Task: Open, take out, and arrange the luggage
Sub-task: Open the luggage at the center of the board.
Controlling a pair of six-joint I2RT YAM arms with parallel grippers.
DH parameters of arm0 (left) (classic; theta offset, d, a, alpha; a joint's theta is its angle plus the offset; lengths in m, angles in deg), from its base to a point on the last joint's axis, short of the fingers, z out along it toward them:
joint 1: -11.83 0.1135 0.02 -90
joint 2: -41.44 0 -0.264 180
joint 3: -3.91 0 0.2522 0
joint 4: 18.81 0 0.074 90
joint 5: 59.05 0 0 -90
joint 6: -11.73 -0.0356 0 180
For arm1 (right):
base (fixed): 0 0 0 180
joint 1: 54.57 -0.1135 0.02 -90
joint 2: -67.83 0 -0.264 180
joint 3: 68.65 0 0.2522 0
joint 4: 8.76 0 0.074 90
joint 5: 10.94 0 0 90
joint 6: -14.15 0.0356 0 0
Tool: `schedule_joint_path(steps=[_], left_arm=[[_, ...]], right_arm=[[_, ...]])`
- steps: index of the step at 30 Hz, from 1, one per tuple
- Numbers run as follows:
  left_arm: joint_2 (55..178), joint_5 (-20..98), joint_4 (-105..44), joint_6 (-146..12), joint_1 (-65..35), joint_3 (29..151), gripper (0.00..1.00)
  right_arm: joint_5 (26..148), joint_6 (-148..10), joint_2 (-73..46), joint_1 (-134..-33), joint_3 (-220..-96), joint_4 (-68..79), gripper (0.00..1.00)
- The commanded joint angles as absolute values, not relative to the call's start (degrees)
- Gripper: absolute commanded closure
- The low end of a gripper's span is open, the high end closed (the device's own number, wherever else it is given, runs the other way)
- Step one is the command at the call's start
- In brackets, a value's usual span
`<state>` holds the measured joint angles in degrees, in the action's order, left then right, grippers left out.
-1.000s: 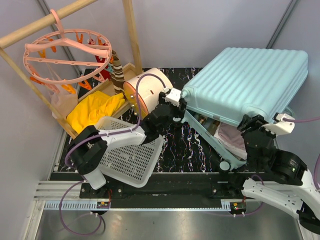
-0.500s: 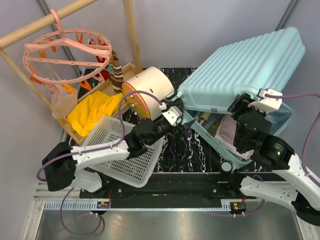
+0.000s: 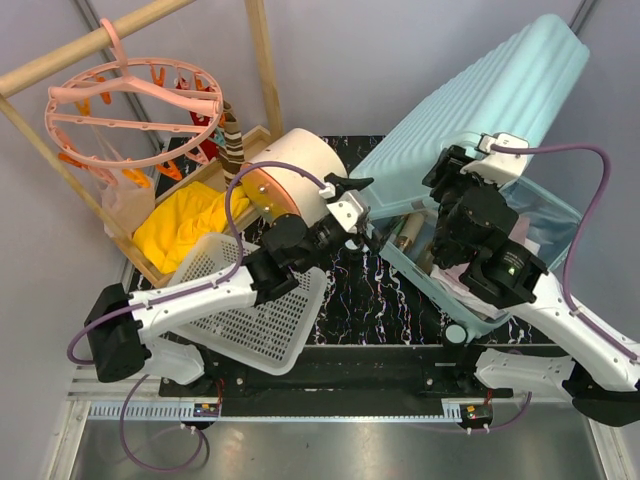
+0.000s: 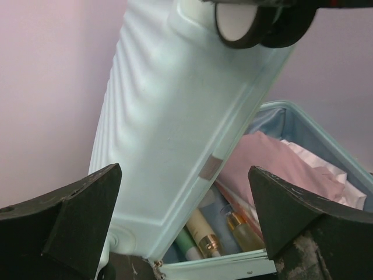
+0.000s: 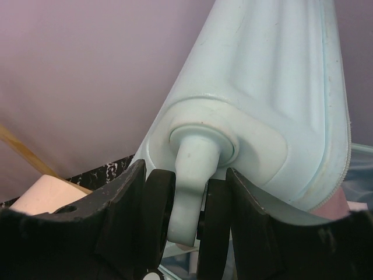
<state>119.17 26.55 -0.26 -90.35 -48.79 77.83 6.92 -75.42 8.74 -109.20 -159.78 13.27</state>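
The luggage (image 3: 480,125) lid has swung up steeply since the earlier frame, long axis tilting away from the basket (image 3: 262,312), right gripper (image 3: 462,168) clamped on its wheel (image 5: 195,169) and nearer, left gripper (image 3: 351,197) spread wide, empty, between basket and luggage.

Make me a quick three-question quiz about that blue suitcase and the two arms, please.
1. True or false: the lid of the luggage lies shut and flat.
2. Which part of the lid do the right jaws clamp? A) a carry handle B) a wheel caster C) a zip tab
3. What colour is the folded cloth showing inside?

Key: 1 false, the lid is raised steeply. 2 B. 3 pink.
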Motion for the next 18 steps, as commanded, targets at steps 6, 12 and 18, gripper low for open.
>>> schedule_joint_path(steps=[6,12,18], left_arm=[[124.22,33.41,7.93,-91.72,-48.81,87.89,0.01],[127.74,33.59,9.53,-93.29,-48.99,89.83,0.01],[129.06,24.19,18.57,-97.69,-50.92,87.63,0.01]], right_arm=[[32.73,-76.21,7.45,-110.38,-162.48,7.63,1.0],[36.69,-73.22,4.3,-110.47,-162.84,7.46,1.0],[38.8,-70.84,2.18,-110.38,-162.22,6.76,1.0]])
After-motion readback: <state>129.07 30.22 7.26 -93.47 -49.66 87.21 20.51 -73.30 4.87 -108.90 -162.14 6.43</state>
